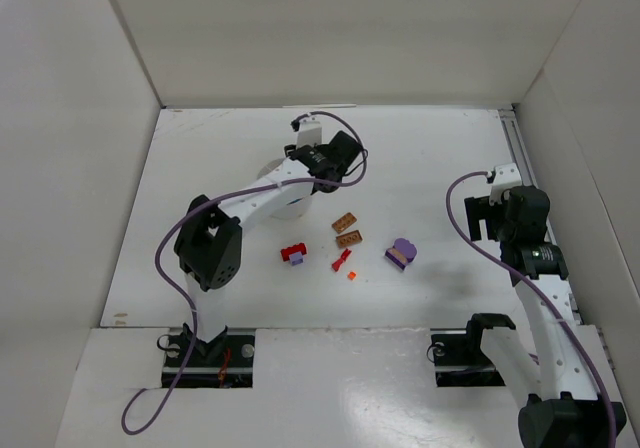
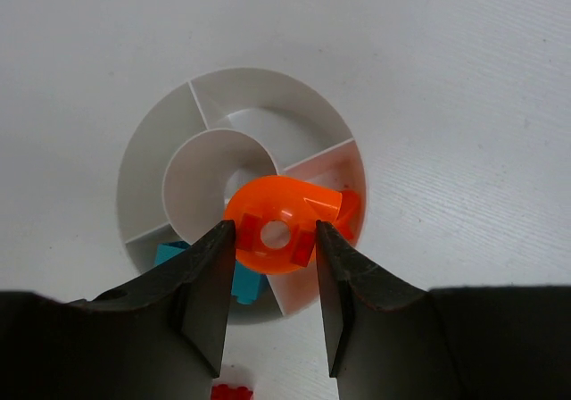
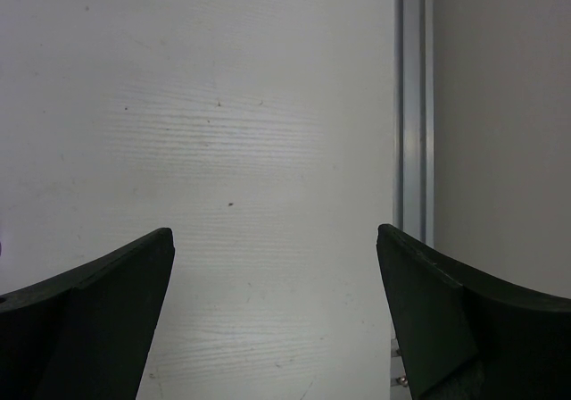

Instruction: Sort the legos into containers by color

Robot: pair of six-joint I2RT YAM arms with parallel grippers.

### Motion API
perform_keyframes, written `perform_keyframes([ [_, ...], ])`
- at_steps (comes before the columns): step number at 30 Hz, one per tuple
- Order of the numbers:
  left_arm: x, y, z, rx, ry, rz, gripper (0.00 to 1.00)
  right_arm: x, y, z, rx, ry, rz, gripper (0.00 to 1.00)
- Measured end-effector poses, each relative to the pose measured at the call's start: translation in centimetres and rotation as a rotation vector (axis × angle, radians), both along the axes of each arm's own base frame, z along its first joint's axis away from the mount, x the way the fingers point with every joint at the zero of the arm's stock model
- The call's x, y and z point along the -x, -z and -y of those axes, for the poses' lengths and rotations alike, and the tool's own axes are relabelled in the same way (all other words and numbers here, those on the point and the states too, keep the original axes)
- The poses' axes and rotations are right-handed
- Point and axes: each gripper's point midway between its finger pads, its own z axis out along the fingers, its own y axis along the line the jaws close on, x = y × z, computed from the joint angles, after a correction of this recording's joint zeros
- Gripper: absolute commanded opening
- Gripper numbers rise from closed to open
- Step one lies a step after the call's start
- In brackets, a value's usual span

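Nearest the arm bases, the loose legos are lying on the white table [image 1: 200, 168]. A red brick [image 1: 294, 254] is sitting on the left, with a small red piece [image 1: 343, 260] near it to the right and a tiny orange bit [image 1: 352, 275] just in front of that. A purple brick [image 1: 401, 252] with a tan layer is resting farther right. Just behind them, one tan plate [image 1: 349, 238] and a second tan plate [image 1: 345, 221] are lying side by side. Beyond these the left arm is reaching out over the round white dish [image 2: 147, 168], which is mostly hidden under the arm from above. The left gripper [image 2: 272, 237] is pinching a round orange piece [image 2: 285, 205] with a hole through it, its jaws narrowed onto the piece's two sides. It is hanging over the dish where the centre ring meets a wedge. In that wedge another orange brick [image 2: 351, 211] is already lying, and a teal brick [image 2: 169, 255] is sitting in the wedge beside it, partly behind one finger. Well off to the right, the right gripper [image 3: 275, 232] is hovering with its jaws spread wide and nothing between them, looking down at bare table next to a metal rail [image 3: 410, 105] along the edge.
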Motion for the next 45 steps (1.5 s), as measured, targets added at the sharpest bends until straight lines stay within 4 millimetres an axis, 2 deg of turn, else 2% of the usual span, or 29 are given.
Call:
perform_keyframes([
  [8, -0.5, -0.3, 2.3, 0.028, 0.082, 0.017, 0.26, -0.1, 0.0, 0.0, 0.0, 0.0, 0.004, 1.0],
  [14, -1.0, 0.9, 3.8, 0.075, 0.159, 0.004, 0.27, -0.1, 0.1, 0.0, 0.0, 0.0, 0.002, 1.0],
  [22, -1.9, 1.1, 3.5, 0.108, 0.159, 0.007, 0.3, 0.0, 0.3, 0.0, 0.0, 0.0, -0.001, 1.0],
  [28, -1.4, 2.5, 3.4, 0.139, 0.191, -0.024, 0.3, 0.0, 0.3, 0.0, 0.003, -0.003, -0.002, 1.0],
  [33, -1.7, 2.3, 3.1, 0.168, 0.195, -0.019, 0.3, 0.0, 0.3, 0.0, 0.004, -0.002, -0.002, 1.0],
  [42, -2.1, 2.5, 2.8, 0.208, 0.197, -0.019, 0.38, 0.0, 0.3, 0.0, 0.006, -0.004, -0.002, 1.0],
  [45, -2.0, 2.8, 2.8, 0.215, 0.203, -0.028, 0.45, 0.0, 0.3, 0.0, 0.006, -0.004, -0.002, 1.0],
])
